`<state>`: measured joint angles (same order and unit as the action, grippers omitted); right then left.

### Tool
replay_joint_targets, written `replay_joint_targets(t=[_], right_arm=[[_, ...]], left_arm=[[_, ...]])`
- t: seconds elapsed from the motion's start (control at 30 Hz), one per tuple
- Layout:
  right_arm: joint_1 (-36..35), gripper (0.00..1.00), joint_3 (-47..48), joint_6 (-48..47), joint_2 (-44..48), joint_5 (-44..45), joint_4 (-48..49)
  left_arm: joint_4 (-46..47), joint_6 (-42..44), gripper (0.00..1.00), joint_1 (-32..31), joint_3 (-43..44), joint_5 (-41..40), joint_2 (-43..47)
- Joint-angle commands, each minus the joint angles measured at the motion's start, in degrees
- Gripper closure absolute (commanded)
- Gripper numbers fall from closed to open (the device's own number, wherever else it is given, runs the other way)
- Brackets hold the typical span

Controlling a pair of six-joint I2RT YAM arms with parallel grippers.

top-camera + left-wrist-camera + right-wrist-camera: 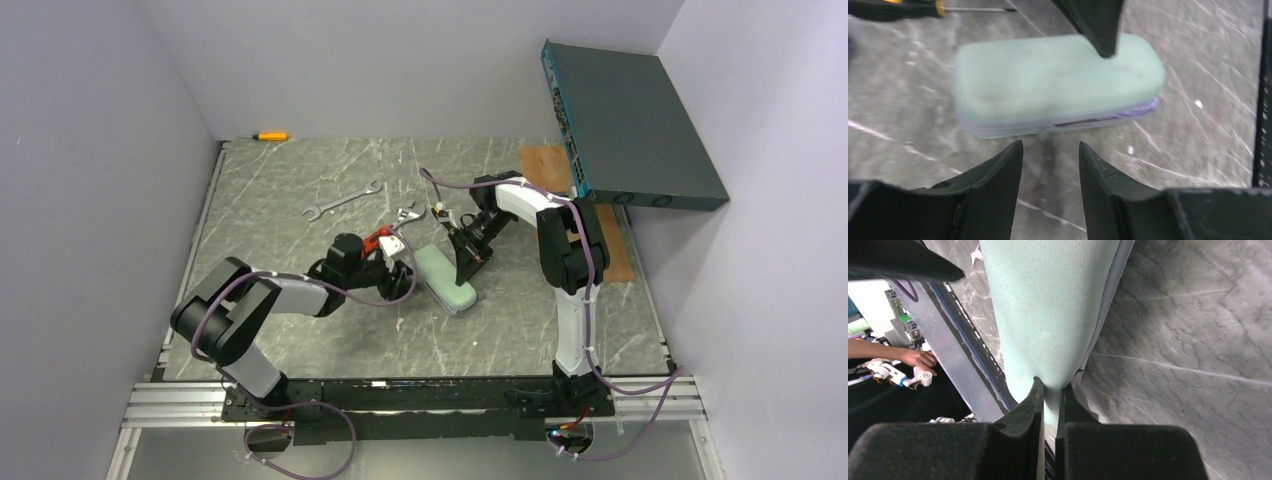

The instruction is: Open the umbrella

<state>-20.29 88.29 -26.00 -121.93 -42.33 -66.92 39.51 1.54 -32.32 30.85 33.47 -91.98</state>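
Note:
A pale mint-green oval case lies on the marble table between my grippers. It also shows in the left wrist view and the right wrist view. A thin lavender strip shows in its side seam; the rest of the umbrella is hidden. My right gripper is shut on the case's top edge, and one of its fingers reaches down onto the case. My left gripper is open and empty, low at the case's long side, just short of the seam.
Two wrenches lie behind the case. An orange-handled screwdriver lies at the back wall. A dark blue box overhangs a brown board at the back right. A person's hand shows beyond the table's front rail.

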Motion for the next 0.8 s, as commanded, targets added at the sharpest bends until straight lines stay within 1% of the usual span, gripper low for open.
replay_joint_targets(t=[0.0,0.1,0.17,0.33,0.53,0.67,0.77], right_arm=[[0.0,1.0,-0.4,-8.52,-0.79,9.8,2.82],[-0.15,1.0,-0.75,-11.07,-0.26,9.38,2.34],[-0.47,1.0,-1.51,-12.88,0.37,9.6,2.66],[-1.31,1.0,-2.5,-16.4,1.1,10.1,2.89],[-1.48,1.0,-2.33,-16.35,0.86,9.98,3.03],[-1.49,1.0,-3.05,-15.98,1.33,9.81,3.22],[-1.46,1.0,-3.96,-15.74,1.88,9.78,3.58]], left_arm=[[1.32,3.03,0.5,-2.88,-1.92,2.52,-0.57],[3.75,-0.6,0.5,-2.57,-1.31,1.96,-3.8],[7.33,-4.44,0.51,-1.44,-1.35,3.63,-6.51],[11.7,-3.34,0.48,-0.98,-1.08,9.25,-9.45],[15.37,-5.09,0.47,-0.56,0.78,15.05,-12.33],[17.78,-8.39,0.49,-0.55,1.6,14.12,-14.47],[19.0,-12.28,0.53,-0.49,2.23,12.22,-15.58]])
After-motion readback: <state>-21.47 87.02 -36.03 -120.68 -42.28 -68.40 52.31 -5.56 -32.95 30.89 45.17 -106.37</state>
